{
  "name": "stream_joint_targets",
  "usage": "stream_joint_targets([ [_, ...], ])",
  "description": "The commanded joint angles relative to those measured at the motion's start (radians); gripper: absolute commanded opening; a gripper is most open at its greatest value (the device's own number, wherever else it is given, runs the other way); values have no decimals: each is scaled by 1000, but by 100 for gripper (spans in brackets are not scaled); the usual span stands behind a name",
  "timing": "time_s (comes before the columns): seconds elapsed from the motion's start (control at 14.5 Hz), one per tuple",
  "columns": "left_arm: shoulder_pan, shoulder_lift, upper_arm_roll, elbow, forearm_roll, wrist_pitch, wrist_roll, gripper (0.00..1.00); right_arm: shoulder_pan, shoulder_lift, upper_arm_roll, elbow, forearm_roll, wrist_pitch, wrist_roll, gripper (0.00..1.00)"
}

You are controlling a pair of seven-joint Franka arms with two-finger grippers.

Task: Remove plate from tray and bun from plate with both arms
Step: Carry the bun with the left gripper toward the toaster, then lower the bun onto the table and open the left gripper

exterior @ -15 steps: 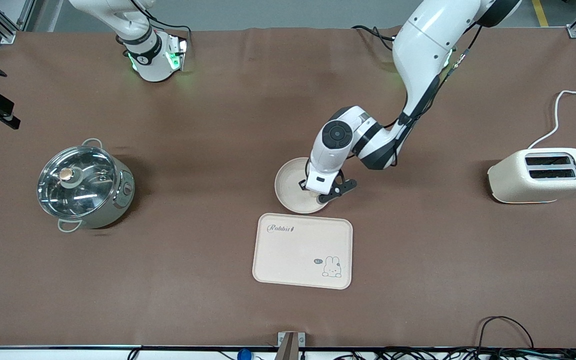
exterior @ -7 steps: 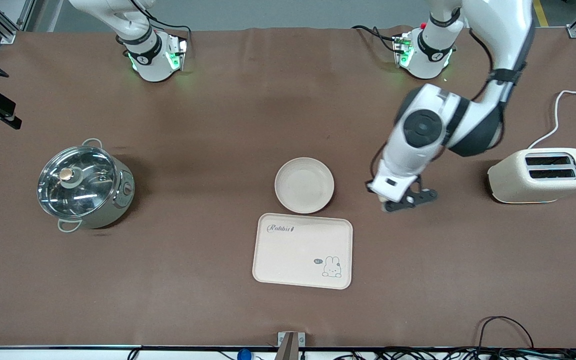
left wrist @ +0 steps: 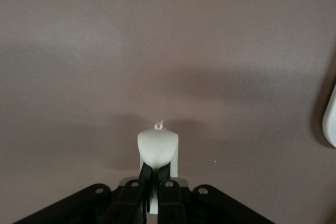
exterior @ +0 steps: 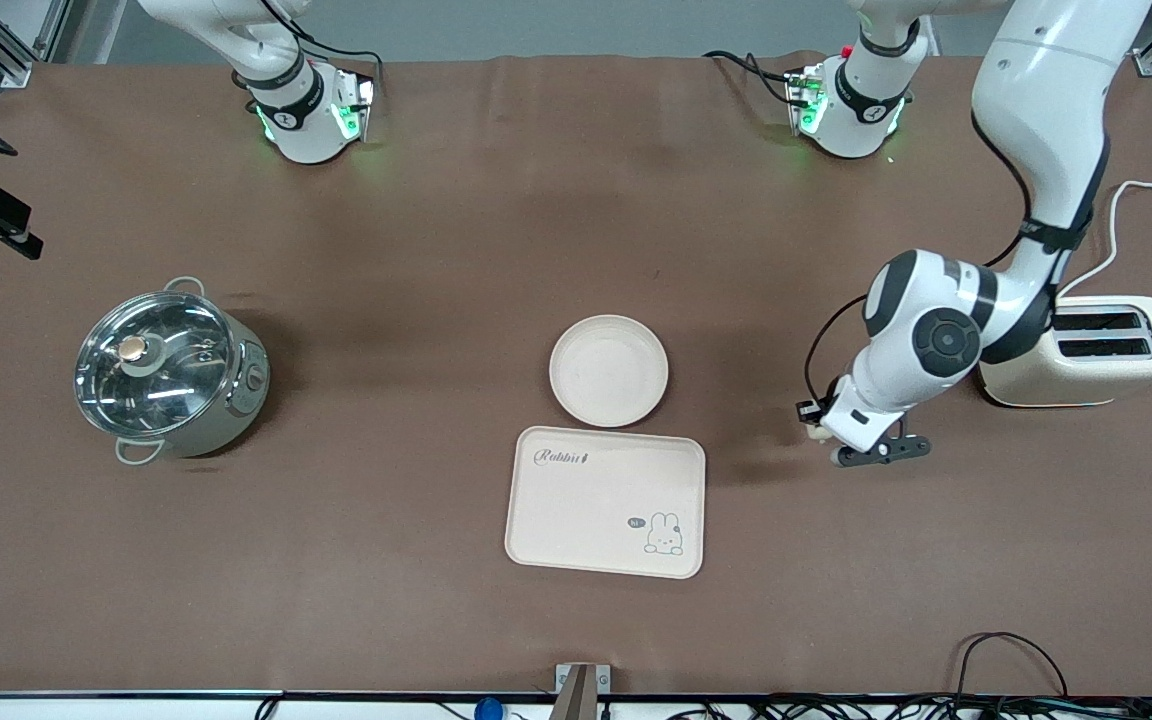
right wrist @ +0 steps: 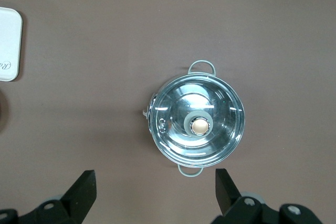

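Observation:
The round cream plate point(exterior: 608, 370) lies on the table, touching the edge of the rabbit tray point(exterior: 604, 502) that is farther from the front camera. My left gripper point(exterior: 822, 428) is over bare table between the plate and the toaster, shut on the small pale bun point(exterior: 813, 432). In the left wrist view the bun point(left wrist: 157, 144) sticks out from between the closed fingers of the gripper point(left wrist: 156, 174). My right gripper point(right wrist: 155, 190) is open and empty, high over the pot point(right wrist: 198, 124). It is partly in the front view, at the far left edge; the right arm's base point(exterior: 306, 110) shows too.
A cream toaster point(exterior: 1086, 350) with a white cord stands at the left arm's end, close to the left arm's wrist. A steel pot with a glass lid point(exterior: 171, 370) stands at the right arm's end. The tray's corner point(right wrist: 10, 45) shows in the right wrist view.
My left arm has swung from over the plate toward the toaster, carrying the bun with it. The plate now lies uncovered and has not moved. The right arm has not moved.

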Motion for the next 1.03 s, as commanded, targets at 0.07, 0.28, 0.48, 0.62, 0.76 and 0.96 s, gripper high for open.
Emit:
stream_joint_targets([
  [0.07, 12, 4, -7, -22, -4, 46, 22, 63, -5, -2, 7, 4, -16, -3, -9, 100],
  [0.28, 46, -5, -8, -16, -4, 46, 77, 100, -3, -1, 7, 4, -16, -2, -7, 100],
  [0.48, 89, -66, -21, -10, -4, 31, 118, 100, -5, 1, 7, 4, -14, 3, -7, 100],
  [0.62, 89, -115, -22, 8, -10, -24, 126, 100, -6, 1, 7, 2, -14, 1, -7, 100],
  [0.76, 89, -137, -22, 36, -15, -112, 135, 100, -9, 1, 7, 4, -14, -2, -7, 100],
  [0.96, 107, -131, -22, 37, -15, -132, 160, 100, -14, 1, 4, 2, -13, -6, -7, 100],
])
